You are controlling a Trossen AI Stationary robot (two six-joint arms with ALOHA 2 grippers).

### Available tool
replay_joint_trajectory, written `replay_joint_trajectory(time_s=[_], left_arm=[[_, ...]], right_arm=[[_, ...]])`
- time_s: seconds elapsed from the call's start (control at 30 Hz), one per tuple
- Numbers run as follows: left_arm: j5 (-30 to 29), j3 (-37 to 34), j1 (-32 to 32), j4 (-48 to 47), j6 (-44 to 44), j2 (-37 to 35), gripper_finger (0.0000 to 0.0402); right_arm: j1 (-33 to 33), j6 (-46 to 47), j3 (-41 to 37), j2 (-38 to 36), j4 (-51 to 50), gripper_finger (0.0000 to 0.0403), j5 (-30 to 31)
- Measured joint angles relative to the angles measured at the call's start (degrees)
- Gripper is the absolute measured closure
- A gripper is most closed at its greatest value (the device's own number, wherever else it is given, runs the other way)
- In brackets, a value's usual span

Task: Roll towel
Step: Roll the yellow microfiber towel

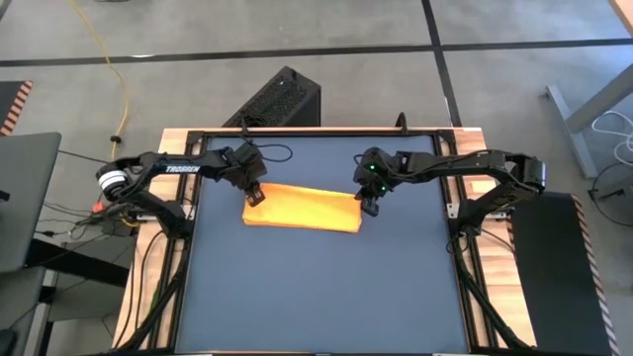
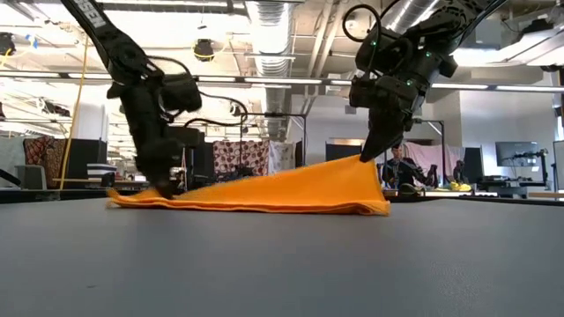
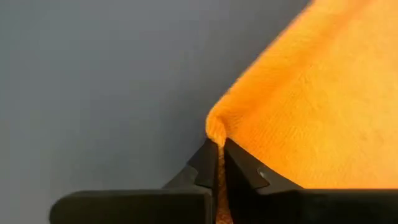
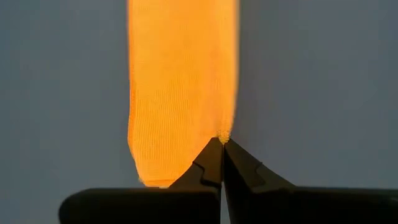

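Here, nearest the low camera, bare dark blue tabletop (image 2: 282,264) runs up to the towel (image 2: 264,195), which lies toward the far half of the table as a long folded band of yellow-orange cloth. Taking the towel as the landmark, each gripper stands at one end of its far long edge.

At one end of the towel, the left gripper (image 3: 219,163) is down at table level with its fingers pinched tight on a corner fold, the cloth bunched into a small rounded nub between the tips. At the other end, the right gripper (image 4: 221,160) is likewise closed, nipping only a thin bit of the towel's edge; in the low view this end is raised off the table, so the cloth slopes down like a ramp toward the left gripper.

The step in hand looks like lifting the far edge to turn it over toward the near edge and start the roll. To do it well, I judge the left end should come up level with the right, so the fold line stays parallel to the towel's long edge. The right grip looks shallow, so tension along the towel should stay gentle or the edge may slip free.

Beyond the towel, past the table's far rim, a black box (image 1: 282,97) sits on the floor.
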Motion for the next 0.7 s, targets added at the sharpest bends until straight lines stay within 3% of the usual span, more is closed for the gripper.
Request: replay_joint_trajectory(time_s=[0.27, 0.53, 0.7], left_arm=[[-1.1, 4.59, 0.0, 0.21, 1.15, -13.68, 0.0401], [-3.07, 13.13, -0.02, -0.2, 6.88, -24.94, 0.0401], [-2.1, 17.39, -1.28, -7.68, 12.1, -28.63, 0.0401]], right_arm=[[-0.21, -1.02, 1.77, -0.02, -0.43, 0.0378, 12.82], [-0.16, -13.41, 12.72, -0.02, -2.93, 0.0378, 27.14], [-0.1, -19.3, 19.16, -0.13, -8.26, 0.0381, 28.03]])
